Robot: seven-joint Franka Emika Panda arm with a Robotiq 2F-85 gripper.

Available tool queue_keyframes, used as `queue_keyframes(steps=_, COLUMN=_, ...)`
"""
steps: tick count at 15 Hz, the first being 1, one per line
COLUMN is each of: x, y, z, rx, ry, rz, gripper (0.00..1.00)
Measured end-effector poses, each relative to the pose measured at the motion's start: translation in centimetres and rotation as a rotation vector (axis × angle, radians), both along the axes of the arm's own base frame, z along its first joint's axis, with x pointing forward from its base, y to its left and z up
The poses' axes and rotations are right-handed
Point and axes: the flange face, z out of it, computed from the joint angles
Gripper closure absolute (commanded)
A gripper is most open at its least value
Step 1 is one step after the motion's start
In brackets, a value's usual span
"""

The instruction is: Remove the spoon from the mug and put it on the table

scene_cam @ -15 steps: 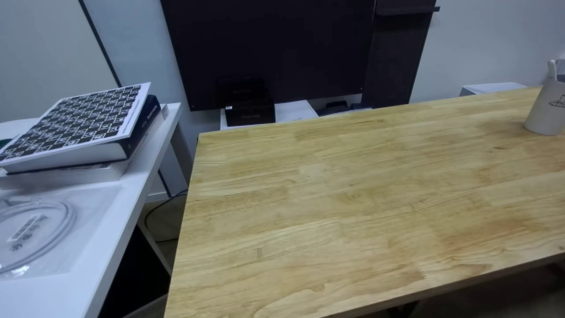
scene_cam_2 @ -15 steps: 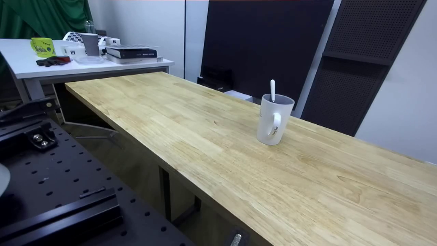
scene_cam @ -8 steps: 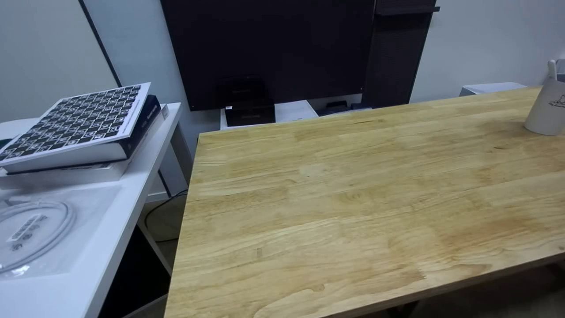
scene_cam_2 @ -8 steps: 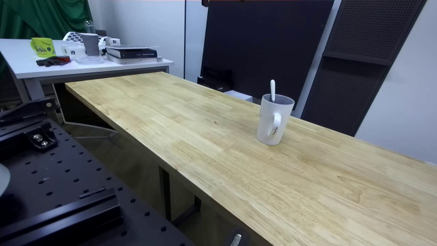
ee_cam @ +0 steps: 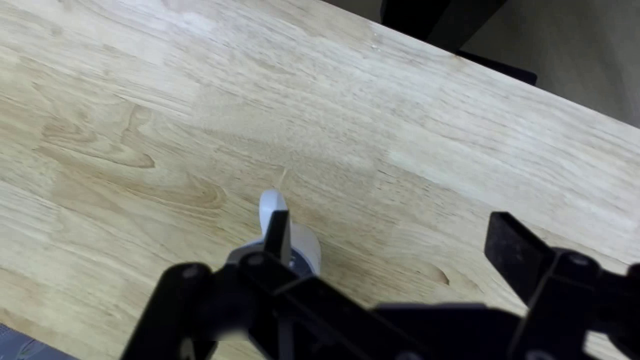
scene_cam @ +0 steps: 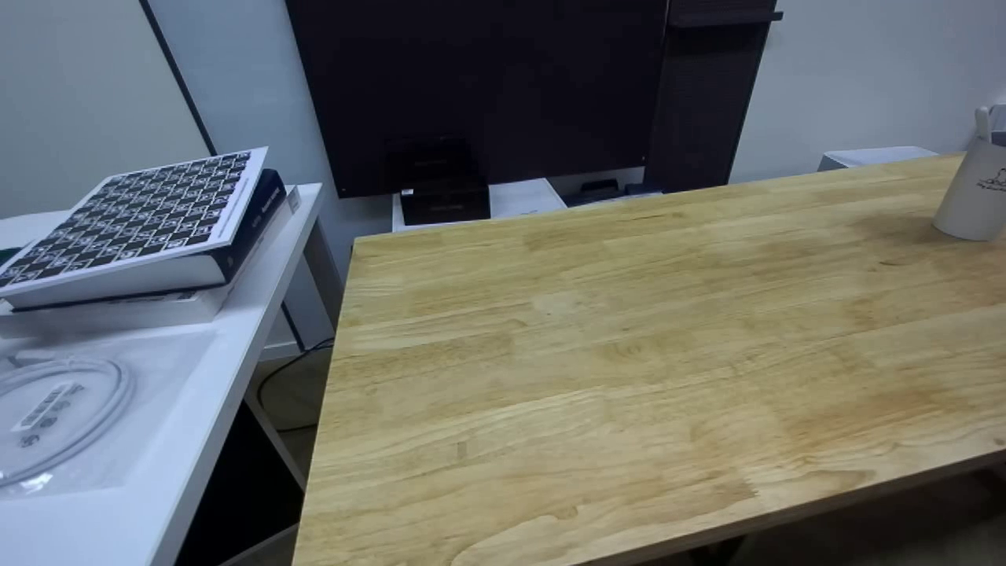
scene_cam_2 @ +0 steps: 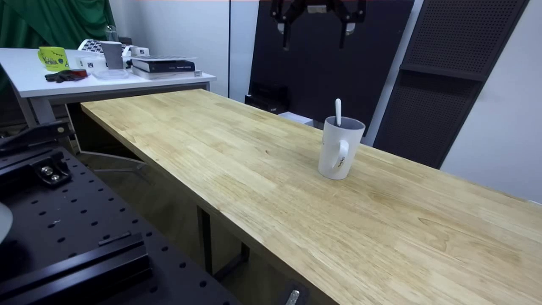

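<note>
The whitish-grey mug (scene_cam_2: 334, 156) stands upright on the wooden table (scene_cam_2: 233, 156). The spoon (scene_cam_2: 338, 111) stands in it, its white handle sticking up above the rim. In an exterior view, the mug (scene_cam: 971, 192) and spoon (scene_cam: 983, 123) are cut by the right edge. My gripper (scene_cam_2: 314, 45) is open and empty, pointing down, well above the mug and slightly left of it in that view. In the wrist view, my gripper (ee_cam: 390, 220) has its fingers wide apart. The left finger covers much of the mug (ee_cam: 307, 242); the spoon is mostly hidden there.
A white counter (scene_cam_2: 114, 87) with books (scene_cam_2: 163, 66), a grey cup (scene_cam_2: 112, 55) and a lime mug (scene_cam_2: 53, 58) stands beyond the table's far end. A black perforated base (scene_cam_2: 97, 207) lies along the table's side. A dark panel (scene_cam_2: 322, 72) stands behind.
My gripper has come down into an exterior view from the top edge; a second ago it was out of view there. The mug and spoon have not moved.
</note>
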Motion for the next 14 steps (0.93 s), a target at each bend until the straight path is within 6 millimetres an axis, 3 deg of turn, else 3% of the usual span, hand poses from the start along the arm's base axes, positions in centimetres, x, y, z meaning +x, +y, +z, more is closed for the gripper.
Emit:
queue_keyframes(steps=5, x=1.8, y=-3.4, z=-2.4, rx=-0.034, ry=-0.011, rz=0.012, gripper=0.00)
queue_keyframes(steps=14, x=6.7, y=-5.1, z=-5.7, rx=-0.044, ry=-0.032, rz=0.048, gripper=0.00)
